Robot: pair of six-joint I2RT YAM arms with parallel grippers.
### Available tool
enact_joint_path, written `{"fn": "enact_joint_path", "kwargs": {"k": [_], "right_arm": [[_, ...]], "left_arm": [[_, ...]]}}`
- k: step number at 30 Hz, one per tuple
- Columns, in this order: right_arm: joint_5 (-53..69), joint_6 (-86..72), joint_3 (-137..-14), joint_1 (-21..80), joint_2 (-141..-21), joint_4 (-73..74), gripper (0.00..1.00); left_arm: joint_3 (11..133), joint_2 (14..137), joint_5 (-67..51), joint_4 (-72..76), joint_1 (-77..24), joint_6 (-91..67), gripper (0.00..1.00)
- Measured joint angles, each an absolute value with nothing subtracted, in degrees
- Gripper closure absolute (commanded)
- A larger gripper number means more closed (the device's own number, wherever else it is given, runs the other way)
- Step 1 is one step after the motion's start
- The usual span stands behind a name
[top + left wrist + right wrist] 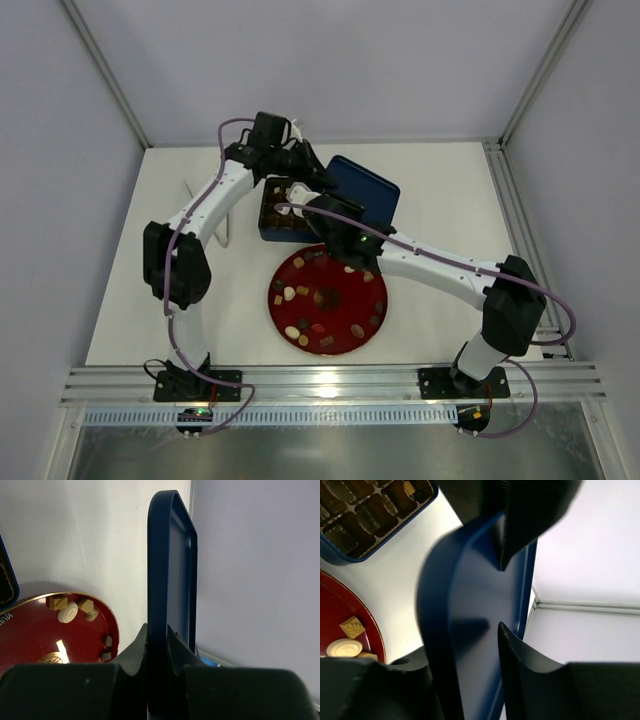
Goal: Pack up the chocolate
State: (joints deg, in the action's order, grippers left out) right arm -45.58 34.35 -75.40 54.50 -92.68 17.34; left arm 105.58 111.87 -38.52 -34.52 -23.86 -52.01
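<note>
Lighting was bright and even, casting soft shadows on the white table point(440, 200). A glare streak sat on the red plate point(61, 650). Close-up gripper parts looked blurred, perhaps out of focus.

Red plate point(373, 325), blue lid point(372, 188), box point(266, 230)

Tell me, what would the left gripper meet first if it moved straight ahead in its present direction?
The left gripper is already shut on the blue lid. Beyond the lid, likely the white table or the grey wall; depth is unclear.

text: partial gold lettering, possibly "IOU" | on: red plate point(30, 630) rim; unreadable otherwise
</note>
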Motion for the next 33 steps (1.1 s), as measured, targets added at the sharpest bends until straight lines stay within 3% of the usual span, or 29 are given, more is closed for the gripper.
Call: {"fn": "enact_joint_path", "kwargs": {"k": [2,3,5,7,10,11,14,17,22,33], "right_arm": [[-46.1,35.1,-75.7,54.7,-93.7,17.1,0.75],[-46.4,35.7,-75.7,54.8,-94.0,17.1,0.85],[-47.3,37.1,-75.8,55.2,-94.6,17.2,0.96],[-48.4,37.8,-76.2,55.8,-95.3,17.2,0.96],[-48.7,37.7,-76.7,55.8,-95.5,16.8,0.96],[-48.6,37.6,-76.9,55.8,-95.5,16.7,0.96],[-48.9,37.6,-77.4,55.7,-95.5,16.7,0.96],[-49.2,37.7,-77.9,55.7,-95.5,16.7,0.96],[-49.7,37.4,-79.2,55.7,-95.5,17.1,0.96],[-48.6,33.5,-79.5,55.7,-94.4,19.9,0.96]], "left_arm": [[105.4,111.8,-38.5,-34.6,-23.7,-51.9,1.0],[105.2,111.8,-38.5,-34.8,-23.6,-51.8,0.98],[105.1,111.8,-38.3,-35.6,-23.5,-52.5,0.91],[104.8,111.8,-38.2,-36.4,-23.3,-52.4,0.84],[104.7,111.7,-38.7,-36.5,-23.0,-51.8,0.56],[104.7,111.5,-38.9,-36.4,-22.8,-51.5,0.42],[104.8,110.3,-39.4,-36.3,-22.6,-50.6,0.21],[105.8,109.8,-39.8,-36.2,-22.2,-50.3,0.12],[108.9,109.8,-39.1,-35.7,-20.4,-50.0,0.06],[115.0,110.0,-36.2,-33.8,-11.9,-49.5,0.04]]}}
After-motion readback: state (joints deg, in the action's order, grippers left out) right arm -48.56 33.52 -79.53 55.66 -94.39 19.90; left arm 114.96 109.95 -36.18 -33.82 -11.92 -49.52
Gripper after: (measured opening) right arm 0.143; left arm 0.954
